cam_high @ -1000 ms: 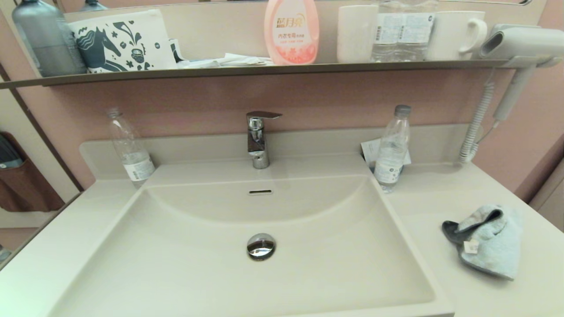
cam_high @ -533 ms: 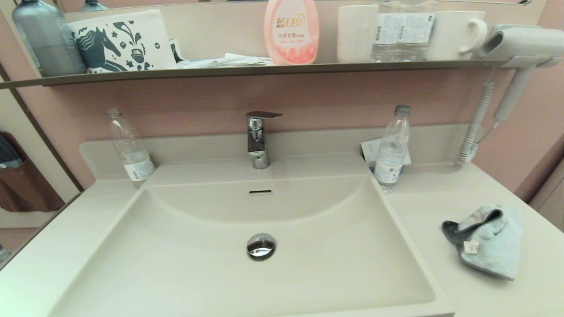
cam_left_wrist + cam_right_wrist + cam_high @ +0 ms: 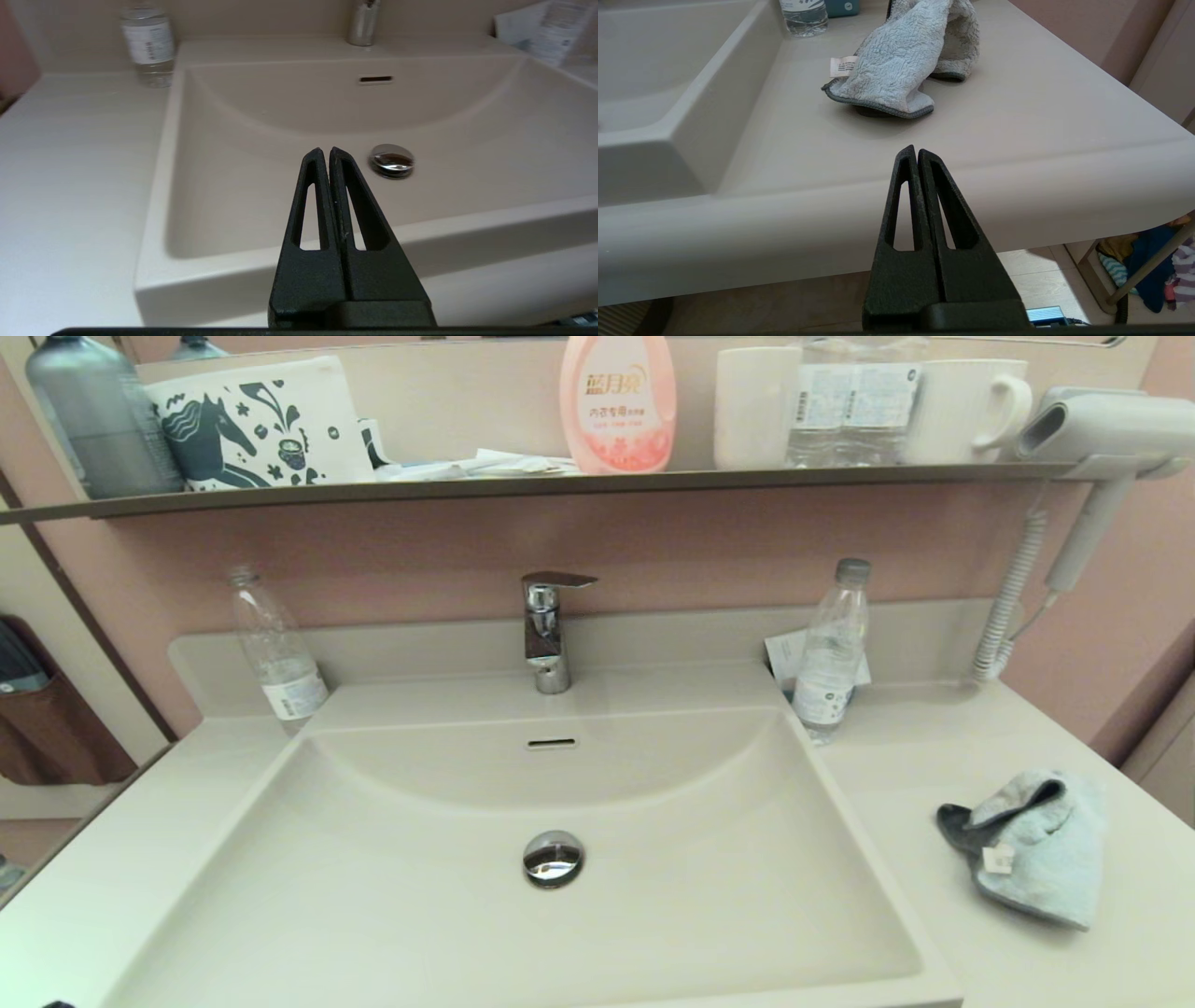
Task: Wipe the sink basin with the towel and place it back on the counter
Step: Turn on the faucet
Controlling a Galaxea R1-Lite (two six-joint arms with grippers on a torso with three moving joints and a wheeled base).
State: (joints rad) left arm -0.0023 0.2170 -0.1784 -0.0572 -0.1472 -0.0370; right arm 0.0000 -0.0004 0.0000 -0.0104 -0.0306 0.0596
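Clearly nothing is in hand yet. Taking the sink basin [image 3: 560, 915] as landmark: the left gripper [image 3: 325, 151] hangs before its near rim, fingers pressed together and empty. On the counter [image 3: 896, 784] right of the basin lies the towel [image 3: 1036, 849], crumpled, grey edge and white tag turned toward the basin. The right gripper [image 3: 913, 150] sits off the counter's front edge, facing the towel, pinched together on nothing. The towel looks light, limp and fluffy; pinching its raised fold should lift it easily, though it will droop.
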